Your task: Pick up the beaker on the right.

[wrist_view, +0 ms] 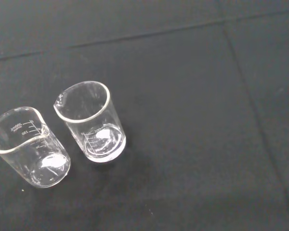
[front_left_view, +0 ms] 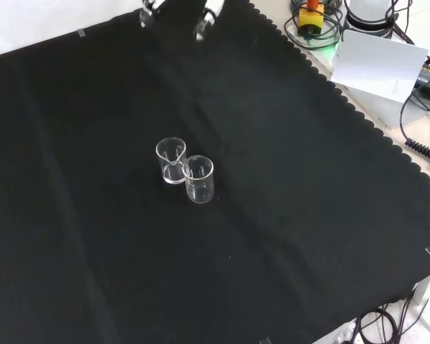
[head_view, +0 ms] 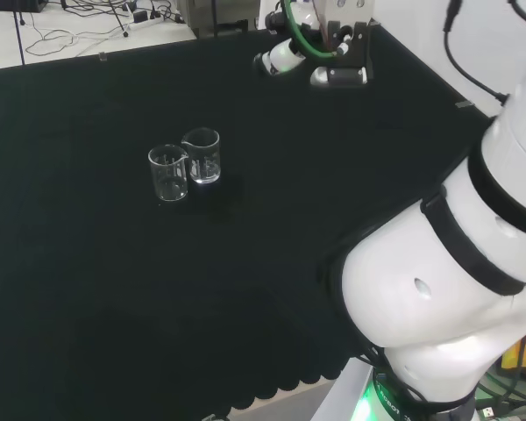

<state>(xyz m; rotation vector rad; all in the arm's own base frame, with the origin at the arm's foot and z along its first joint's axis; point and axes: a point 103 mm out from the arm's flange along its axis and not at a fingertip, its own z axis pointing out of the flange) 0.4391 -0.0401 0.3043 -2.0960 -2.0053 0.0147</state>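
- The hand [front_left_view: 211,14] enters at the top edge of the front view, where two white fingertips [front_left_view: 152,8] show, spread apart and bare. It is released and grasps nothing.
- In the head view the hand [head_view: 329,53] is black and white, with a green cable at it. It hangs over the far part of the cloth [head_view: 88,289], well apart from the glassware.
- Two beakers stand upright near the middle of the cloth, just beside each other, rim by rim. I cannot tell whether they touch.
- In the head view the right beaker [head_view: 202,155] stands a little farther off than the left beaker [head_view: 168,173]. In the front view the right beaker [front_left_view: 171,160] lies higher and to the left, and the left beaker [front_left_view: 198,179] lower and to the right.
- Bare cloth lies open on every side of the pair, with all edges well apart from them.
- The cloth is matt black with faint creases, and its edge is scalloped along the right of the front view.
- Both beakers are clear glass, short and cylindrical, with rolled rims and pouring spouts.
- The wrist view looks down into both beakers. It shows white scale marks on their walls and light glinting on their bases, and nothing is plainly seen inside them.
- The head view has the arm's white links [head_view: 438,289] at its right, banded in black.
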